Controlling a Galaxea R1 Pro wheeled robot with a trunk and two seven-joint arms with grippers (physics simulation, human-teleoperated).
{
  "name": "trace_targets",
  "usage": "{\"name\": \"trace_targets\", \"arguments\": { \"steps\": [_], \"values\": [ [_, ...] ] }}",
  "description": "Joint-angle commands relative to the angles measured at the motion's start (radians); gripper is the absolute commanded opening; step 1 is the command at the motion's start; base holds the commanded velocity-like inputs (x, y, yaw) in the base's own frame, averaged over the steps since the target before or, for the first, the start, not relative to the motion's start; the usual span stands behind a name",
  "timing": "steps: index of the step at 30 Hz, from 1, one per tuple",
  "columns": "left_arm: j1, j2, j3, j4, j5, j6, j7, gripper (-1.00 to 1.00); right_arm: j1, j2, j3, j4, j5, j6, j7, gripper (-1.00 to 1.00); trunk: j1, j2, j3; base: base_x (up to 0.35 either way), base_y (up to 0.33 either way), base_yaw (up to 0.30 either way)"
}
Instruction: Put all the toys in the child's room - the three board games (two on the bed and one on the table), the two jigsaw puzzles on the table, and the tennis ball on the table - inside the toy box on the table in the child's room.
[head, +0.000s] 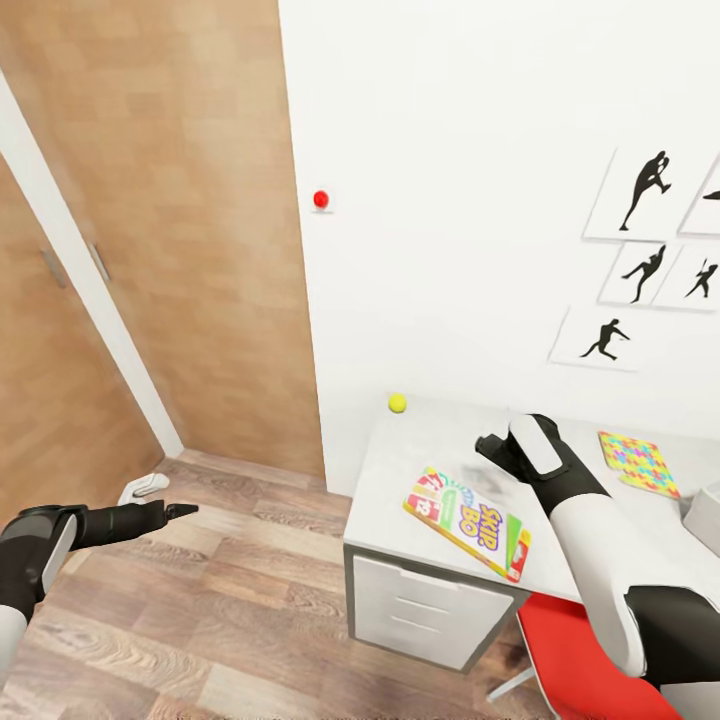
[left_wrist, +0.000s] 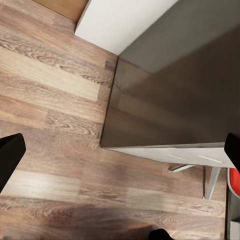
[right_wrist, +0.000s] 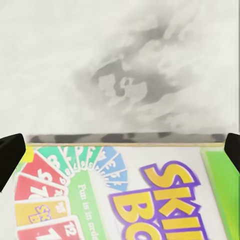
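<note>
Right fingers (head: 490, 443) above board game (head: 468, 522)

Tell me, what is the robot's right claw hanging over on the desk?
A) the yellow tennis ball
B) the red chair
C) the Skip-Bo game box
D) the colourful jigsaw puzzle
C. In the head view the right claw hangs just above the far edge of the Skip-Bo game box, and the right wrist view looks straight down on that box's lettering, while the tennis ball and jigsaw puzzle lie apart.
</note>
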Motion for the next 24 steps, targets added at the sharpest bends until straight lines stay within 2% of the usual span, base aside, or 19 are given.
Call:
{"name": "trace_targets", "arguments": {
  "steps": [1,17,24],
  "values": [
    [-0.001,0.000,0.003,-0.001,-0.001,0.008,-0.004,1.00,-0.001,-0.002,0.001,-0.001,-0.007,0.003,-0.007,1.00,0.001,-0.002,-0.004,0.005,0.006,0.000],
    [-0.001,-0.001,0.003,-0.001,0.000,0.006,-0.005,1.00,0.001,-0.015,-0.007,-0.001,-0.008,0.001,-0.006,1.00,0.001,-0.002,-0.030,0.001,0.035,0.000],
    [-0.001,-0.001,0.003,-0.001,-0.001,0.006,-0.005,1.00,0.001,-0.032,-0.007,0.021,-0.010,-0.031,-0.006,1.00,0.001,-0.002,-0.042,0.000,0.000,0.000]
  ]
}}
